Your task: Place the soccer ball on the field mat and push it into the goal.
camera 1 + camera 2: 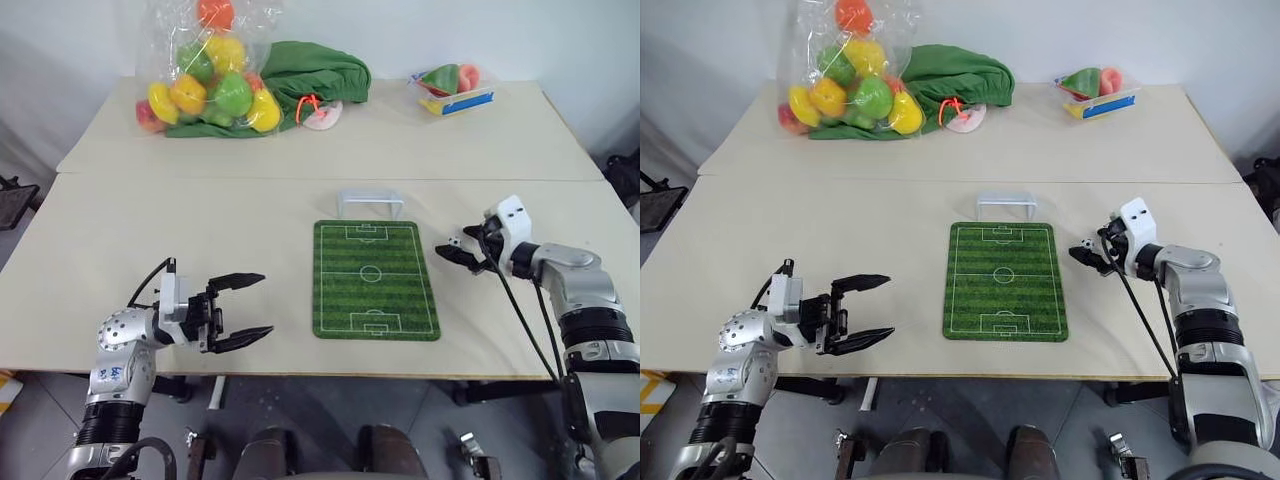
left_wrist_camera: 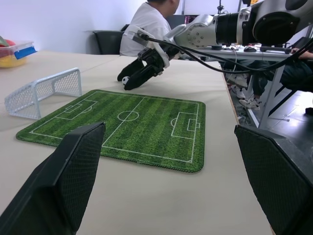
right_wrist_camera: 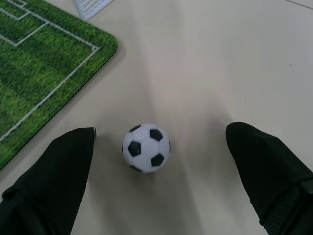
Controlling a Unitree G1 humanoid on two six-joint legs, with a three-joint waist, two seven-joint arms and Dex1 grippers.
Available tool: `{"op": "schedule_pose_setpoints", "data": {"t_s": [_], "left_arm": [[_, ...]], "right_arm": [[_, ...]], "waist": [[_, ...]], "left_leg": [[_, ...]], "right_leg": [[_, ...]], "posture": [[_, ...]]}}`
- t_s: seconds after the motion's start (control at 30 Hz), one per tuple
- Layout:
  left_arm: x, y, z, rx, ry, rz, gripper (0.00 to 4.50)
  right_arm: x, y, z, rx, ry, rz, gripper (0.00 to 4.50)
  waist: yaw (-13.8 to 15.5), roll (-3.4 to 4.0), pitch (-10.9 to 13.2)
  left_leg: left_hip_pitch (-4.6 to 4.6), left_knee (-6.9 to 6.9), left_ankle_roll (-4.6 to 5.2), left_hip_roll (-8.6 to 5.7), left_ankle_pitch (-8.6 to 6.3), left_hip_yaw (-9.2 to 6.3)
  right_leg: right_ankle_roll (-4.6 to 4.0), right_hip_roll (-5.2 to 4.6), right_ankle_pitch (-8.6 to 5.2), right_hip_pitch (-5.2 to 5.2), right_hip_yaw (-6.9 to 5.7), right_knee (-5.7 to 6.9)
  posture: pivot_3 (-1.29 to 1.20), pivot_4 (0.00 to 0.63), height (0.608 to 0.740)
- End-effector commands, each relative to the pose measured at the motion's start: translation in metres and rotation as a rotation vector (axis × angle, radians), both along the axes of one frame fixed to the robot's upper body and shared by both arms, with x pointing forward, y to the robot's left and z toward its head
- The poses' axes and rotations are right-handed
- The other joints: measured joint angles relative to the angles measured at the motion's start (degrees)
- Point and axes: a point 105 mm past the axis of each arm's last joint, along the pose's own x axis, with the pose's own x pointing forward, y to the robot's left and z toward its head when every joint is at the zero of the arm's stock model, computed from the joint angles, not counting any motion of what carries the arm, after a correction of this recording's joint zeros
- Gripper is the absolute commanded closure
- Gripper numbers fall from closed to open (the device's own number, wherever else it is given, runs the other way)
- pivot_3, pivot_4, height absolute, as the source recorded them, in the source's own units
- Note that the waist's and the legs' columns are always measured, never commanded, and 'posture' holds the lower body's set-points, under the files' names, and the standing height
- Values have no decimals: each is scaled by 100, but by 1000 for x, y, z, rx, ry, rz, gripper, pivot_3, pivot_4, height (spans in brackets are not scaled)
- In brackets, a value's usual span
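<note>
Pickup of the soccer ball (image 3: 145, 148) is the step in hand. The ball sits on the bare bench (image 1: 150, 240), off the field mat (image 1: 375, 279), just beside the mat's right edge near its far right corner. The right pincer (image 1: 458, 253) points down at it with its two black fingers (image 3: 49, 171) spread wide, one on each side of the ball and neither touching it. Nothing is gripped yet.

The next move, as I judge it, calls for the fingers to close squarely on the ball without nudging it; it is round and small, so a glancing touch would likely send it rolling. Once held, it needs only a short carry over the mat's edge.

The goal (image 1: 370, 202) stands on the bench just beyond the mat's far edge, mouth facing the mat, so a push should run along the mat toward the far side.

The left pincer (image 1: 240, 310) hovers above the bench's near edge, well apart from the mat, also spread and holding nothing.

Room is generous: bare bench surrounds the mat on all sides. A bag of coloured toy produce (image 1: 205, 80), a green cloth (image 1: 315, 70) and a small tray (image 1: 455, 95) lie along the far edge, well clear.
</note>
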Motion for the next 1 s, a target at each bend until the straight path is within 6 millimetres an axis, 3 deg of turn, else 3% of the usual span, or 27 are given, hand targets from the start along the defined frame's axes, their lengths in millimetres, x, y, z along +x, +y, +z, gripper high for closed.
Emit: {"op": "schedule_pose_setpoints", "data": {"t_s": [0.03,0.07,0.23,0.4,0.53,0.63,0.73,0.83,1.0], "left_arm": [[-4,2,11,-13,-52,2,0],[-4,2,11,-14,-51,3,0],[-7,2,10,-13,-46,-2,0],[-10,6,7,3,-33,-19,0],[-13,13,2,20,-13,-45,0],[-15,16,-3,38,-13,-74,0],[-14,18,-4,34,-24,-87,0],[-14,19,-5,24,-35,-106,0],[-9,20,-9,15,-38,-95,0]], "right_arm": [[0,2,1,-9,-17,22,401],[0,3,1,-9,-23,23,590],[1,5,3,-8,-45,31,2371],[-2,4,19,-15,-109,40,3639],[-15,19,46,-28,-183,124,3642],[-35,52,59,-27,-207,264,3642],[-66,90,56,-68,-174,459,3642],[-91,114,49,-87,-121,615,3642],[-106,140,38,-140,-94,770,3642]], "waist": [[-16,0,0],[-18,0,0],[-22,1,0],[-21,1,1],[-11,7,6],[-8,7,6],[-2,6,6],[0,2,9],[-1,-7,14]], "left_leg": [[0,0,0,0,0,0],[0,0,0,1,0,-1],[1,3,0,3,0,0],[1,5,0,6,0,0],[-4,4,0,8,0,-3],[-4,6,0,7,0,-1],[-5,9,0,9,0,-3],[-6,15,1,6,-1,-2],[-8,24,3,3,-2,-1]], "right_leg": [[0,0,0,0,0,0],[0,0,0,0,0,1],[0,0,0,-1,2,5],[0,0,0,-2,3,6],[0,-2,0,-7,4,9],[0,-1,0,-13,6,15],[0,-1,0,-16,6,20],[0,-1,0,-15,7,20],[0,-1,0,-15,8,21]], "posture": [[0,150,740],[0,150,740],[0,150,740],[0,150,740],[0,150,740],[0,150,740],[0,150,740],[0,150,740],[0,150,740]]}}
